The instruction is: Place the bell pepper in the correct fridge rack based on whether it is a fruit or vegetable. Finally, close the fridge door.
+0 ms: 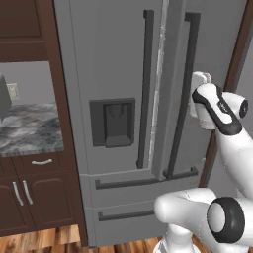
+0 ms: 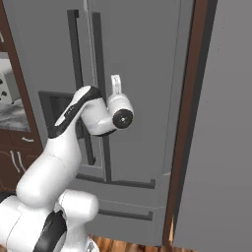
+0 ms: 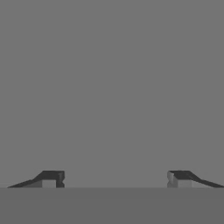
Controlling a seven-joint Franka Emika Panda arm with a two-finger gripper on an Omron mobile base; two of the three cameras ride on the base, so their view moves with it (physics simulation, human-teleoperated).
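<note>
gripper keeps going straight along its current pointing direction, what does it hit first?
Most likely the fridge door: the hand view has plain grey panel ahead of the open gripper, with nothing between the fingertips. The base views put the hand just right of the right door handle. Remaining gap unclear.

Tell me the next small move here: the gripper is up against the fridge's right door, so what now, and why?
Probably keep pressing the right door toward the fridge until it seats. The gripper is open with nothing between its fingertips and faces flat grey door panel. In the left base view a light strip beside the right door's handle may mean it isn't fully closed.
</note>
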